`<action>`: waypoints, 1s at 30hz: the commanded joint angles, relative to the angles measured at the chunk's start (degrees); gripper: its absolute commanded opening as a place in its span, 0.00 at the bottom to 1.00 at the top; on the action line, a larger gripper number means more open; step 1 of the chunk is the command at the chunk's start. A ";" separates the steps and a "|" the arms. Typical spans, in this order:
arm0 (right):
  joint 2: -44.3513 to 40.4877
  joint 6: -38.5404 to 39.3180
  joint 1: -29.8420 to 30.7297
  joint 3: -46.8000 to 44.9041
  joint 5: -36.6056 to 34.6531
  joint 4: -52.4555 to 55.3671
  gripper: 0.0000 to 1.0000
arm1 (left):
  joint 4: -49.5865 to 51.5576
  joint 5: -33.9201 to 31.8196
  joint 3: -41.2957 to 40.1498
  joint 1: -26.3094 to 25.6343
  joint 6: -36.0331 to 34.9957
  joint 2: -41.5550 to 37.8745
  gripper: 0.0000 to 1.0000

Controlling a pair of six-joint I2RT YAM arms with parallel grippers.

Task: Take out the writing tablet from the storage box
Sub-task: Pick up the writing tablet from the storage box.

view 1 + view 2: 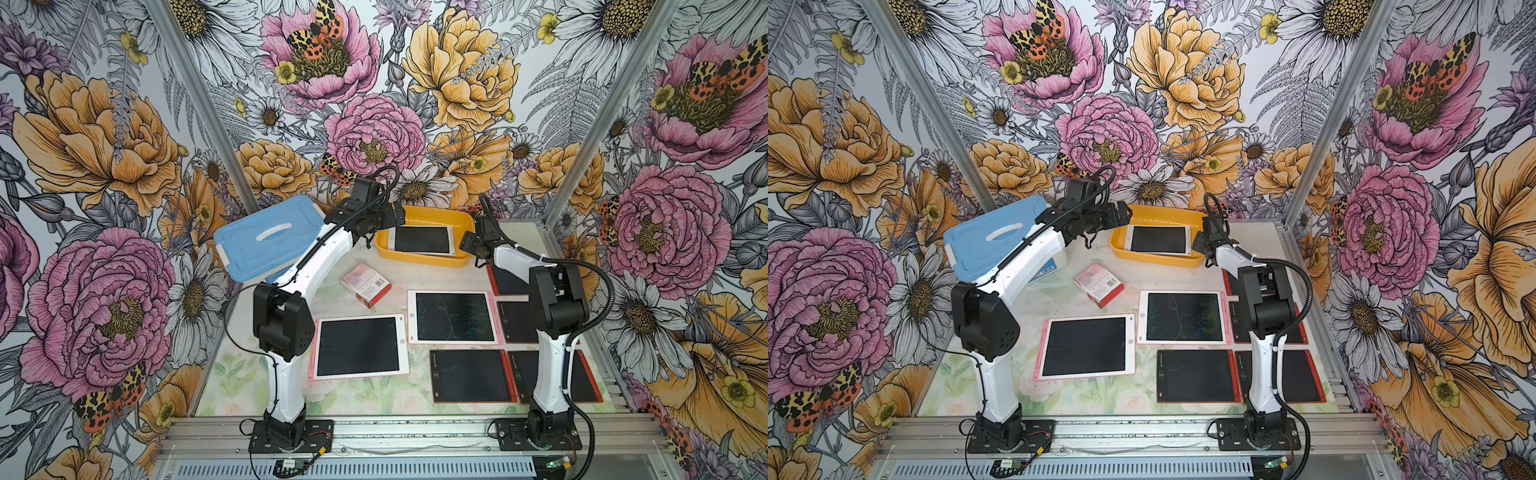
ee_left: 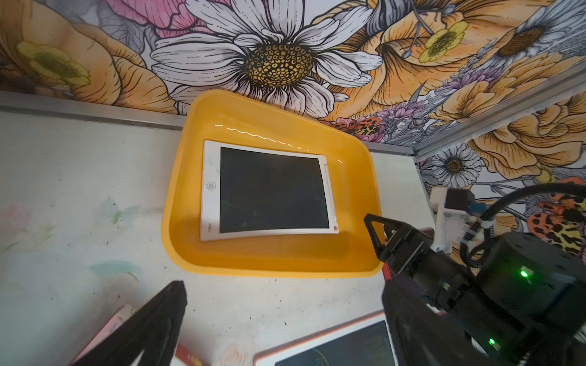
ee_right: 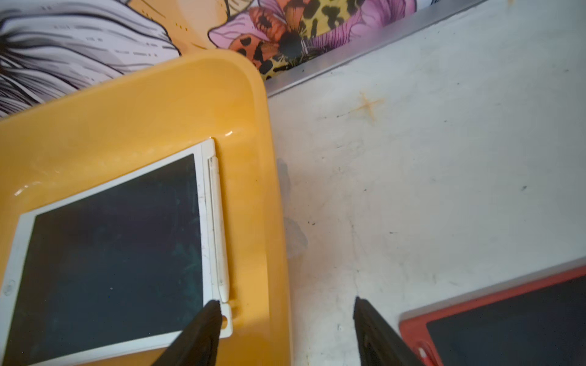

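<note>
The writing tablet (image 1: 422,239) lies face up in the storage box (image 1: 415,259) at the worktop's 12 o'clock, long axis running 9 to 3. The right end effector (image 3: 285,302), released and empty, straddles the box's 3 o'clock wall with 1 jaw above the tablet's corner, so it is nearer. The left end effector (image 1: 395,217), spread wide and empty, hangs at 9 o'clock.

Glossy, smooth yellow plastic storage box (image 2: 276,263); writing tablet (image 2: 272,190) w/ white plastic frame, matt dark screen.
</note>
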State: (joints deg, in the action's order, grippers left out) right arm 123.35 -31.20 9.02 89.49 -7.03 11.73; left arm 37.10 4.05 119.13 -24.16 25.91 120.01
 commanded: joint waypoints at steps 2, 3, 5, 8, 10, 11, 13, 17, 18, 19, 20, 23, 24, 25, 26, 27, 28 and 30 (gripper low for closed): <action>2.03 0.78 0.04 3.30 2.09 0.57 0.50 | 2.62 -0.39 10.06 -0.16 -1.03 9.69 0.99; 2.36 0.95 0.03 3.53 2.21 0.70 0.46 | 3.36 -0.79 12.46 -0.25 -0.99 11.92 0.99; 2.93 1.60 0.10 3.90 2.44 1.00 0.36 | 5.71 -2.27 18.47 -0.76 -1.17 16.99 0.99; 3.30 2.56 0.60 4.11 2.41 1.43 0.27 | 8.16 -4.32 25.40 -1.48 -0.99 22.93 0.99; 3.20 3.13 1.12 4.08 1.87 1.68 0.23 | 9.03 -6.14 27.88 -1.93 -0.37 25.52 0.99; 3.13 3.40 1.47 4.07 1.76 1.79 0.22 | 9.13 -6.98 28.28 -2.10 0.01 26.42 0.99; 2.87 3.47 2.12 4.00 1.86 1.80 0.20 | 9.44 -8.80 28.08 -2.26 0.80 27.50 0.99; 3.01 3.60 3.99 3.90 2.35 1.87 0.17 | 10.73 -12.25 27.76 -2.38 0.80 29.26 0.99; 3.09 3.60 4.33 4.06 2.35 1.88 0.17 | 10.90 -12.96 27.81 -2.29 0.98 29.71 0.99; 3.16 3.47 4.74 4.03 2.21 1.90 0.17 | 11.25 -14.16 27.98 -2.19 1.03 30.19 0.99; 3.13 3.34 5.00 4.03 2.06 1.90 0.16 | 11.56 -15.55 28.02 -2.12 0.83 30.58 0.99; 3.08 3.51 5.37 3.95 1.93 1.89 0.15 | 12.01 -18.88 28.41 -1.77 0.42 31.84 0.99; 2.97 3.63 5.39 3.92 1.87 1.90 0.15 | 12.14 -19.50 28.67 -1.61 0.33 32.24 0.99; 2.80 3.86 5.40 3.84 1.76 1.98 0.14 | 12.40 -20.20 29.06 -1.45 0.12 32.69 0.99; 2.69 4.03 5.40 3.78 1.69 1.98 0.14 | 12.52 -20.88 29.38 -1.22 -0.02 33.19 0.99; 2.61 4.18 5.40 3.69 1.75 1.98 0.14 | 12.53 -21.46 29.55 -1.09 -0.17 33.57 0.99; 2.44 4.26 5.42 3.73 1.84 2.03 0.14 | 12.48 -22.03 29.82 -0.85 -0.33 34.01 0.99; 2.28 4.47 5.46 3.68 1.92 2.12 0.13 | 12.52 -22.16 30.22 -0.22 -0.25 34.80 0.99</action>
State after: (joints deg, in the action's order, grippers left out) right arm 125.40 -28.38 14.09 92.20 -5.50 13.47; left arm 48.84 -14.50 147.74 -25.54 26.52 153.18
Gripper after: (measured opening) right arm 0.136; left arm 0.987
